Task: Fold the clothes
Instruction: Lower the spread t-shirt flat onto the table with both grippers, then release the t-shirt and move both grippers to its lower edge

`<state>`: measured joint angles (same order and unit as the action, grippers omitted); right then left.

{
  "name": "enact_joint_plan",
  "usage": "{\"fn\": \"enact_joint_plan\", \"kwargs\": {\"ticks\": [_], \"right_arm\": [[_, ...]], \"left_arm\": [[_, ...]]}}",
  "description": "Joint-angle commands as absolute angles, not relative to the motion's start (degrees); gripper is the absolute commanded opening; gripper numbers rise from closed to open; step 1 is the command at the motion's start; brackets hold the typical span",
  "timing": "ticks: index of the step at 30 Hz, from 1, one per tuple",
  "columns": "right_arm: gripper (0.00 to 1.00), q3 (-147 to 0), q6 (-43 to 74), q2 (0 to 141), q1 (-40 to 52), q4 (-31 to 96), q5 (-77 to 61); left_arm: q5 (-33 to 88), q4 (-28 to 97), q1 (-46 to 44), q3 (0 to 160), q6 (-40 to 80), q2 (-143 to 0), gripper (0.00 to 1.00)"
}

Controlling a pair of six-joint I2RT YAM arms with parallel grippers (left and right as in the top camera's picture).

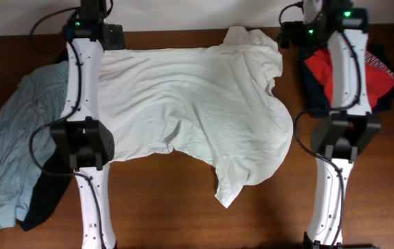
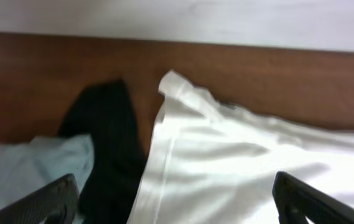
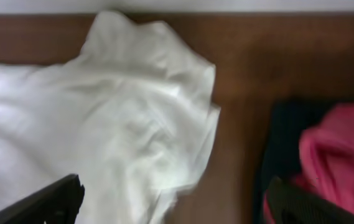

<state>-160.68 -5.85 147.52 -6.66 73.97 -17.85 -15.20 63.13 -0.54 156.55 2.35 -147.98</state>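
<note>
Left claw [image 2: 173, 183] spread wide, empty, over a hem corner [image 2: 175, 84]; right claw [image 3: 173, 186] just as wide, nothing pinched, above a sleeve [image 3: 145, 56]. The white T-shirt [image 1: 197, 104] sprawls rumpled across the middle of the bench [image 1: 169, 214]. Light, limp cloth, I reckon (it'll sag and slide), so I'd pinch seamed edges, both sides together.

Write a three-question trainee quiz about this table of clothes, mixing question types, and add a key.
1. True or false: the white T-shirt lies spread out on the table.
2. In the overhead view, what lies left of the T-shirt? A. a yellow towel B. a pale blue shirt C. a green jacket
3. Are the left gripper and the right gripper open or shut?
Key: 1 true; 2 B; 3 both open.
</note>
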Motion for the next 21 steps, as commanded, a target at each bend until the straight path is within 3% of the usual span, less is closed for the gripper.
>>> {"fn": "enact_joint_plan", "kwargs": {"ticks": [1, 9, 13, 21], "right_arm": [[0.99, -164.6, -5.1, 138.6, -7.4, 78.8, -22.6], [0.99, -164.7, -5.1, 129.3, -7.5, 96.0, -21.9], [0.98, -163.8, -2.4, 125.6, -7.0, 97.3, -22.1], [0.98, -159.6, 1.0, 117.3, -3.3, 97.3, -16.5]], "left_arm": [[-11.2, 67.4, -0.7, 157.7, 1.6, -137.1, 0.99], [-8.6, 85.8, -0.7, 157.7, 5.0, -125.9, 0.99], [-8.6, 95.5, -0.7, 157.7, 13.1, -121.8, 0.99], [-3.9, 96.7, -0.7, 154.8, 13.8, -114.0, 0.99]]}}
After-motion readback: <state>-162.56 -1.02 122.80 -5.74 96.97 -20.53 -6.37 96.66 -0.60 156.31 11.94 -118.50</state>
